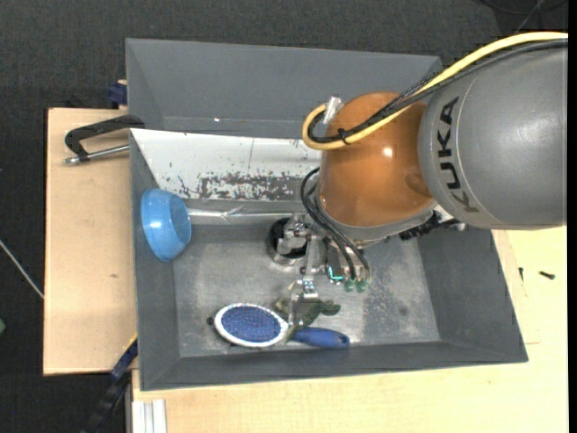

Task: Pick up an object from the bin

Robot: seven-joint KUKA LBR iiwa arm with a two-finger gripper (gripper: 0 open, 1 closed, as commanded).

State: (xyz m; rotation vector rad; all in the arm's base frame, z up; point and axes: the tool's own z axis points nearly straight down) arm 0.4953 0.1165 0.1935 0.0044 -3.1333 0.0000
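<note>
Down by the front wall of the bin (pixel 406 309), the gripper (pixel 306 289) hangs right over a small dark greenish thing (pixel 318 310) touching the blue oval brush (pixel 252 325), honestly can't tell how wide it's open, and a blue cup (pixel 165 224) lies well off left.

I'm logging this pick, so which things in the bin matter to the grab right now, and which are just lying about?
In play: the gripper, low in the bin near its front wall; a small dark thing right under it; the blue brush lying close beside that.
Just lying about: the blue bowl, tipped on its side by the left wall.
</note>
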